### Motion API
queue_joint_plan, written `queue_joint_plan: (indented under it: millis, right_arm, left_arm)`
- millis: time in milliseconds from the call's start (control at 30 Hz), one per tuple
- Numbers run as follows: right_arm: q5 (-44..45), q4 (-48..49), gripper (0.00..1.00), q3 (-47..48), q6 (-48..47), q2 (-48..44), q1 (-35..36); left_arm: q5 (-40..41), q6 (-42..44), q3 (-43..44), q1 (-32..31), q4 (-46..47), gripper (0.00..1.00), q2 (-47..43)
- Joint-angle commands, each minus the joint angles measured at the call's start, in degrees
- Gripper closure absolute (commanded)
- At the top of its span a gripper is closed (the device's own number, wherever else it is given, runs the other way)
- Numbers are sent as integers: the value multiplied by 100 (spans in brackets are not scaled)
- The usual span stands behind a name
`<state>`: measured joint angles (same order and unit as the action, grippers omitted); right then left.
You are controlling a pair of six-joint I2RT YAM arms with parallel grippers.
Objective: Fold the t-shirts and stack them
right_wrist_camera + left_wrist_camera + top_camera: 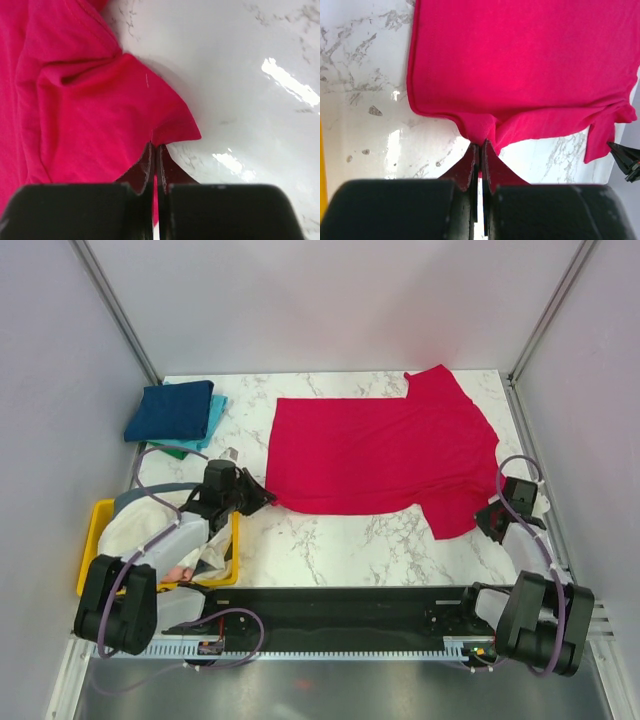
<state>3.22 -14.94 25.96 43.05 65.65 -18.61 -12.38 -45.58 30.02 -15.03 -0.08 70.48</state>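
A red t-shirt (385,450) lies spread on the marble table, its sleeves at the right. My left gripper (264,495) is shut on the shirt's near left hem corner; the left wrist view shows the red cloth (520,65) pinched between the closed fingers at my left gripper (480,146). My right gripper (484,517) is shut on the near right sleeve; the right wrist view shows the sleeve's edge (115,110) clamped at my right gripper (155,146). A stack of folded shirts, dark blue (172,409) over teal (214,415), sits at the far left.
A yellow bin (100,523) with white and light clothes (150,530) stands at the near left beside the left arm. Grey walls and metal posts close in the table on both sides. The bare marble (350,545) lies between the shirt and the arm bases.
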Motion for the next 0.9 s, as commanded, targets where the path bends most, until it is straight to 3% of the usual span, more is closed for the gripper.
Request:
queue_joint_plan:
  millis: [0, 133, 300, 533, 700, 867]
  right_arm:
    - [12, -789, 100, 330, -103, -665, -2]
    - [266, -2061, 100, 919, -130, -1947, -2]
    - [407, -3189, 100, 1902, -262, -2609, -2]
    - [494, -4235, 100, 2309, -394, -3225, 77]
    - [101, -3913, 100, 2335, -577, -3199, 182]
    - [-540, -3201, 100, 2747, -771, -2174, 182]
  left_arm:
    - [-115, -91, 13, -18, -282, 98, -499]
    - [-229, 101, 12, -27, -826, 98, -1253]
    - [-273, 217, -22, -27, -1547, 98, -2098]
    - [-396, 216, -32, -44, -2504, 98, -3013]
    - [-467, 321, 56, -62, -2857, 98, -3260]
    - [-423, 963, 591, -44, -2998, 98, -2067]
